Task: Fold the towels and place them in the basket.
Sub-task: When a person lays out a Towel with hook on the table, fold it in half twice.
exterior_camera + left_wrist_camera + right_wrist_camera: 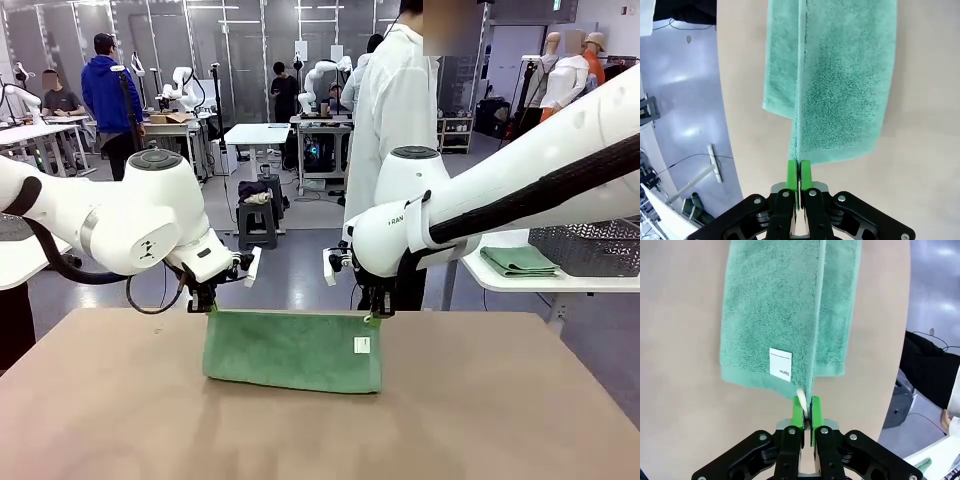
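Holding the mint green towel (290, 350) by its two upper corners, both pincers are clamped on the cloth. The left pincer (207, 303) has one corner and the right pincer (372, 312) has the other, just above a small white label (361, 345). The towel is stretched between them near the far edge of the brown tabletop (120, 420), and its lower edge seems to rest on the surface. Seen from the wrists, the cloth falls in two layers, one to each side of the pinched edge. A second green towel (518, 261) lies folded on a white side table (500, 283) at the right, just beside the dark mesh basket (590, 250).
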Controlling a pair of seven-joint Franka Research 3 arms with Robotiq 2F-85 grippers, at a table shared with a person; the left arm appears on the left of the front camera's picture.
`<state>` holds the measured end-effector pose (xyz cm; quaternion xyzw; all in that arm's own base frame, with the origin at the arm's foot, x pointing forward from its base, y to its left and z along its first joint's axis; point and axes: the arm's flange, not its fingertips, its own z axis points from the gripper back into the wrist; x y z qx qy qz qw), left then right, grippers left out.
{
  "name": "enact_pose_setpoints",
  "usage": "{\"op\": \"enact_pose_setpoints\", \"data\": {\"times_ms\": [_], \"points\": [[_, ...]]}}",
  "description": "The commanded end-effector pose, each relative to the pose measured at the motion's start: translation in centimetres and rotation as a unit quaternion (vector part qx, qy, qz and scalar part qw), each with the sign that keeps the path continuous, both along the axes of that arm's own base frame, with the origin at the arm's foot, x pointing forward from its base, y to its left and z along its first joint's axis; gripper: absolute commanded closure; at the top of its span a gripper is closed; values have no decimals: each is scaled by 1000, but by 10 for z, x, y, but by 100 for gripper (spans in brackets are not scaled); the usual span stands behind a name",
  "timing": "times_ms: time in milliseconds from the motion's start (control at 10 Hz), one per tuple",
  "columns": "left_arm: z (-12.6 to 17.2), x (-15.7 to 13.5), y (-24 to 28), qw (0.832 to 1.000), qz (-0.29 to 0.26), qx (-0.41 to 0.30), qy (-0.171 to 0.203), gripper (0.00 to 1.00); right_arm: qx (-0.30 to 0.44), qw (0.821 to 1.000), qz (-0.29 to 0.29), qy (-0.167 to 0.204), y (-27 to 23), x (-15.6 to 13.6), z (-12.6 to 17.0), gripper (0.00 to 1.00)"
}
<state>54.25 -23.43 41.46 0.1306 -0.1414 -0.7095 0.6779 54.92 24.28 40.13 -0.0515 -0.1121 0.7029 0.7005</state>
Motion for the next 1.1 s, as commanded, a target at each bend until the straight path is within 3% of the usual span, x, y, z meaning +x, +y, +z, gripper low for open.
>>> {"op": "enact_pose_setpoints", "data": {"times_ms": [0,500,1000], "points": [[-2,25,1,1000,-15,-16,11,96,-10,1000,9,-2,-3,21,-10,92],[-25,60,5,1000,-4,-24,19,96,-15,1000,-13,8,-9,56,-42,92],[-50,77,17,999,-3,-43,31,96,-16,1000,-15,8,-11,69,-62,92]]}}
